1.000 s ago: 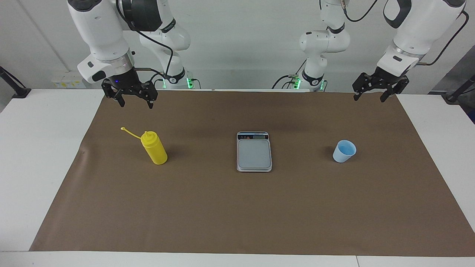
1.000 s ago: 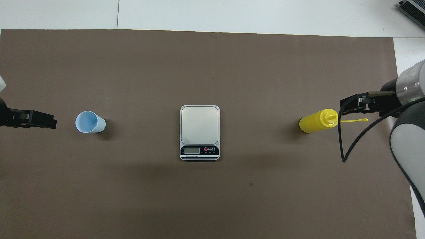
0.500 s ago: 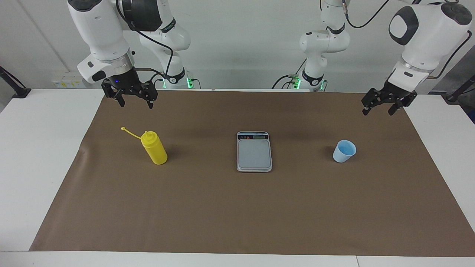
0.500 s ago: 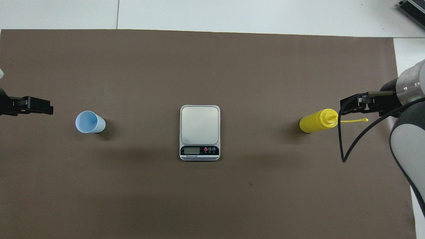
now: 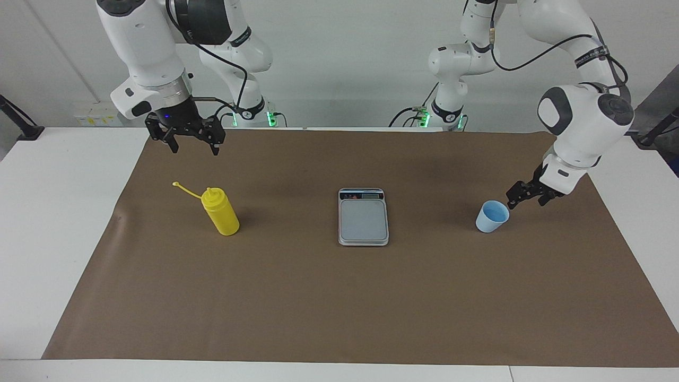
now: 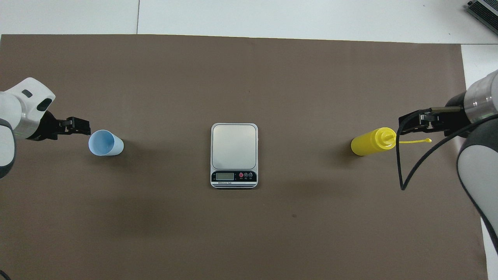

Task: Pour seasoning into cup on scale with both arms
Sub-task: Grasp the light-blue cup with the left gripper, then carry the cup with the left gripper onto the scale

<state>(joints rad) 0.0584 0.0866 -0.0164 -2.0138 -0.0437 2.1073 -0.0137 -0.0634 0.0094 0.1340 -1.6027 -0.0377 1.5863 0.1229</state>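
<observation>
The yellow seasoning bottle (image 5: 222, 215) stands upright toward the right arm's end of the table, its cap strap (image 5: 185, 189) sticking out sideways. It also shows in the overhead view (image 6: 367, 143). The silver-grey scale (image 5: 363, 218) lies at the middle with a bare plate (image 6: 234, 146). The pale-blue cup (image 5: 492, 216) stands upright on the mat toward the left arm's end (image 6: 105, 143). My left gripper (image 5: 525, 201) is low, open and empty, close beside the cup's rim (image 6: 83, 126). My right gripper (image 5: 194, 152) (image 6: 404, 123) is open and empty, raised above the mat near the bottle.
A brown paper mat (image 5: 339, 297) covers most of the white table (image 5: 53, 212). A black cable loop (image 6: 400, 171) hangs from the right arm beside the bottle. A grey device (image 6: 484, 11) sits at the table's corner farthest from the robots.
My left arm has swung down and toward the cup, bringing its gripper from high above the mat's edge to just beside the cup. The right arm, bottle, cup and scale have not moved.
</observation>
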